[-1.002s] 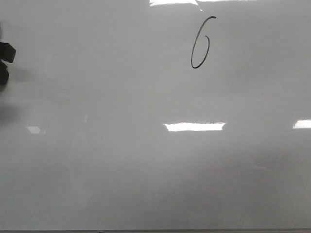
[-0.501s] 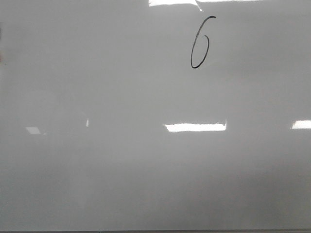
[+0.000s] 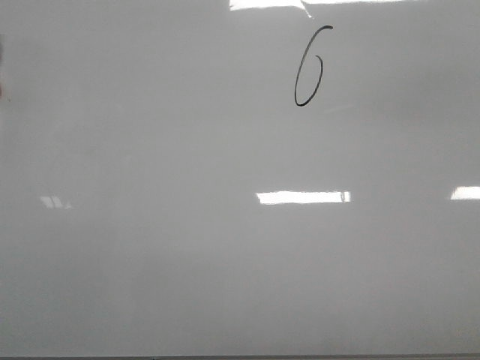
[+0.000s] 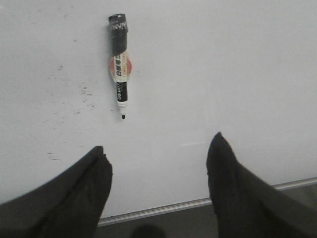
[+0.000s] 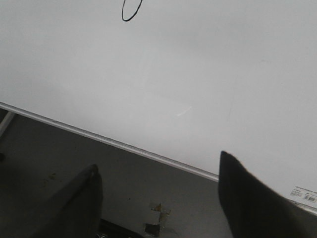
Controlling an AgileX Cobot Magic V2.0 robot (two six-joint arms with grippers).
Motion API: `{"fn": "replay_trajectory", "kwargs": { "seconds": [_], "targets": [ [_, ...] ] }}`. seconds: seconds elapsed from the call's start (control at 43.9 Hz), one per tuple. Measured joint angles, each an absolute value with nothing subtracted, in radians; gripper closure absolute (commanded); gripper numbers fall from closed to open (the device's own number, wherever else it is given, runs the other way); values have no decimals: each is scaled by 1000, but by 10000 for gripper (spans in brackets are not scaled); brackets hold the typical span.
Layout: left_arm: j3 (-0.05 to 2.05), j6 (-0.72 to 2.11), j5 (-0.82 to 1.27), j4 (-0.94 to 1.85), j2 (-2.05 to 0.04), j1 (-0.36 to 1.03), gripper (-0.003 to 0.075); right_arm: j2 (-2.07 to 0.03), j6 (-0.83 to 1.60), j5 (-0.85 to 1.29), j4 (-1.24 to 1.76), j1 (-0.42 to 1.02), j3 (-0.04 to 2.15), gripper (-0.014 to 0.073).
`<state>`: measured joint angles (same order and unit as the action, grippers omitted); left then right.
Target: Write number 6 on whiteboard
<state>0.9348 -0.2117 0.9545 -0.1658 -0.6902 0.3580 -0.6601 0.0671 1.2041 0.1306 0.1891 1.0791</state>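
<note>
1. The number 6 (image 3: 309, 67) stands finished on the whiteboard (image 3: 187, 247), high and right of centre in the front view: a thin black slanted digit with a narrow loop and a curved tail on top.

2. The marker (image 4: 119, 64) lies flat on the board ahead of the left gripper (image 4: 158, 163), well apart from it and roughly in line with the gap between the fingers, a little toward one side. Its long axis runs toward the gripper, bare tip nearest and black cap end farthest.

3. The left gripper is spread wide and holds nothing. The right gripper (image 5: 158, 193) is likewise parted and empty, hanging over the board's near edge with dark floor below.

4. The left arm is clearly the nearer to the marker; the right wrist view shows no marker at all. If any move remains, it would likely fall to the left arm.

5. Only the left wrist view shows the marker and some faint smudges beside it. The right wrist view catches just the bottom of the digit's loop (image 5: 131, 12). The front view shows the whole digit but no gripper; a dark sliver at its left edge may be part of the arm, too slight to tell.
</note>
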Motion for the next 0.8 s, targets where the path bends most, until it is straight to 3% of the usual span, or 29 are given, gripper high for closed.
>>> {"fn": "replay_trajectory", "kwargs": {
  "seconds": [0.319,0.433,0.592,0.797],
  "targets": [
    [937,-212,1009,-147,-603,433,302,-646,36,1191,118,189,1019,87],
    [937,-212,1009,-147,-603,433,330,-646,36,1178,118,189,1019,202],
    [937,-212,1009,-147,-603,433,493,-646,36,1169,118,189,1019,431],
    [937,-212,1009,-147,-603,433,682,-646,36,1169,118,189,1019,624]
  ]
}}
